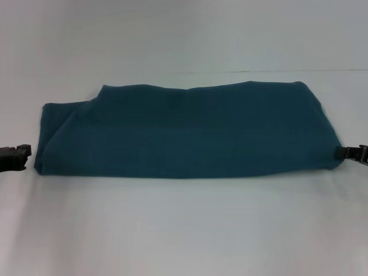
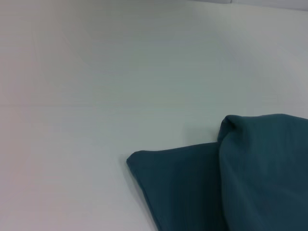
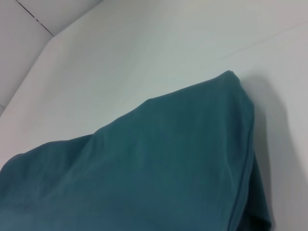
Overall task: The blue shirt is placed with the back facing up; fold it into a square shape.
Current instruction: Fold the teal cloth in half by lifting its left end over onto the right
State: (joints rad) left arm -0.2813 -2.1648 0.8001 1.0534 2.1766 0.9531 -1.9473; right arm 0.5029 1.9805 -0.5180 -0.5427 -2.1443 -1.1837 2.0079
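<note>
I see the blue shirt (image 1: 184,132) lying folded in a long band across the middle of the white counter (image 1: 184,230) | left gripper (image 1: 23,156) at the left edge, just beside the shirt's end | right gripper (image 1: 352,153) at the right edge, touching the other end | I cannot tell either gripper's opening | both arms low, reaching in from the sides

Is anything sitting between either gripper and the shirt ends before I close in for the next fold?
Nothing visible. The left gripper sits just off the blue shirt at its left end, with only bare white table between. The right gripper is already at the shirt's right edge.
</note>
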